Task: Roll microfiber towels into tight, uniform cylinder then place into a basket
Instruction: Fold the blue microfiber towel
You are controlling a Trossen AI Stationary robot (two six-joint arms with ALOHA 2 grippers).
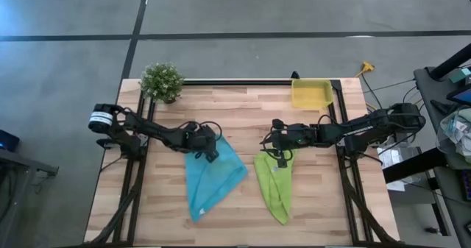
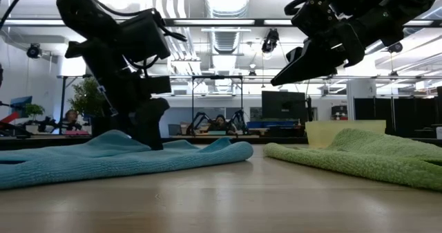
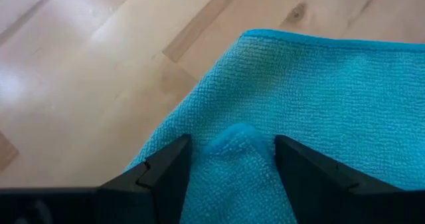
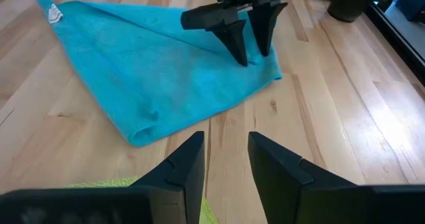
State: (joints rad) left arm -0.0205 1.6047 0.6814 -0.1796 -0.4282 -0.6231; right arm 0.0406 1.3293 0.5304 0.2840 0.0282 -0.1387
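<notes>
Basket (image 1: 310, 94) at table's (image 1: 243, 218) far edge, nothing visible inside.

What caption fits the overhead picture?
Left gripper open on the blue towel; right gripper hovers over the green towel.

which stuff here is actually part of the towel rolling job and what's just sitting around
Part of the job:
- blue towel, unrolled, left gripper on it
- green towel, unrolled, right gripper above it
- yellow basket, at the far edge

Just there:
- potted plant, far left corner of the table
</notes>
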